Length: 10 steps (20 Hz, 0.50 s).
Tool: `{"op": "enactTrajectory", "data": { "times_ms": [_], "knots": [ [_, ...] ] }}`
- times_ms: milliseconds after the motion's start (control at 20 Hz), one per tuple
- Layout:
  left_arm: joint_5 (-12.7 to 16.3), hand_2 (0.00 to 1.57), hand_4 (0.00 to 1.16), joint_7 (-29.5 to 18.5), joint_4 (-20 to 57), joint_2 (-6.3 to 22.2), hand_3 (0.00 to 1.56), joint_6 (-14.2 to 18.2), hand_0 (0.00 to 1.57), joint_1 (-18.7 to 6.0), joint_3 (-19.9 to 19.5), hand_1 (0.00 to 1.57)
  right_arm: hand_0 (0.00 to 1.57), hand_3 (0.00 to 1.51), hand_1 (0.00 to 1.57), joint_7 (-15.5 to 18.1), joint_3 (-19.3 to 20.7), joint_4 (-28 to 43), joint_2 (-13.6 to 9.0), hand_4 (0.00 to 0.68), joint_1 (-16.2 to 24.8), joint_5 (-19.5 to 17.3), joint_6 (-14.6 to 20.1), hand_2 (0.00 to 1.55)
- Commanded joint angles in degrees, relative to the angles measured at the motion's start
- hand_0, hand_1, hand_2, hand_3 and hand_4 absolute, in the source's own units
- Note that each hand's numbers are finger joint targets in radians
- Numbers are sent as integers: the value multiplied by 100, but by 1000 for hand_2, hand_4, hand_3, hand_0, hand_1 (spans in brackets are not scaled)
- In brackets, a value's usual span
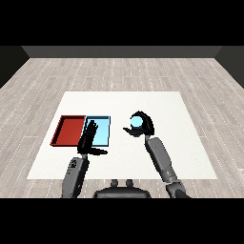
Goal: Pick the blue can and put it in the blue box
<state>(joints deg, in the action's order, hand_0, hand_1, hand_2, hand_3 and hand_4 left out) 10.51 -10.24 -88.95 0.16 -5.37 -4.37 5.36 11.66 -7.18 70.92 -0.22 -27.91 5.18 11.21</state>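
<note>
Right hand [144,125] curls round the blue can [137,122]; left hand [89,137] open.

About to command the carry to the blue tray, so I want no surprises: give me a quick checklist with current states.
1. Blue can held: ok, the right robot hand is curled round it.
2. Can off the table: cannot tell from this one view; it looks raised.
3. Can in the light blue tray: not ok, the can sits to the tray's right, outside it.
4. Path and drop spot free: not ok, the left robot hand, fingers straight, lies over the light blue tray's near left part.
5. Right tray picked: ok, the red tray is the other one, left of the blue.
</note>
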Motion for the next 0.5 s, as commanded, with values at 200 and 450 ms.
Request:
{"op": "enactTrajectory", "data": {
  "times_ms": [200, 450],
  "knots": [
    [97, 0, 0, 413, 310, -16, 0, 552, 0, -437, 702, 0, 1437, 1435, 1437, 85, -27, 142, -92, 620, 181, 35, -324, 1462],
    [1, 0, 0, 247, 778, -16, 0, 892, 0, -729, 947, 0, 1456, 1431, 1456, 0, -517, 219, 21, 619, 152, -22, 287, 1468]
  ]
}}
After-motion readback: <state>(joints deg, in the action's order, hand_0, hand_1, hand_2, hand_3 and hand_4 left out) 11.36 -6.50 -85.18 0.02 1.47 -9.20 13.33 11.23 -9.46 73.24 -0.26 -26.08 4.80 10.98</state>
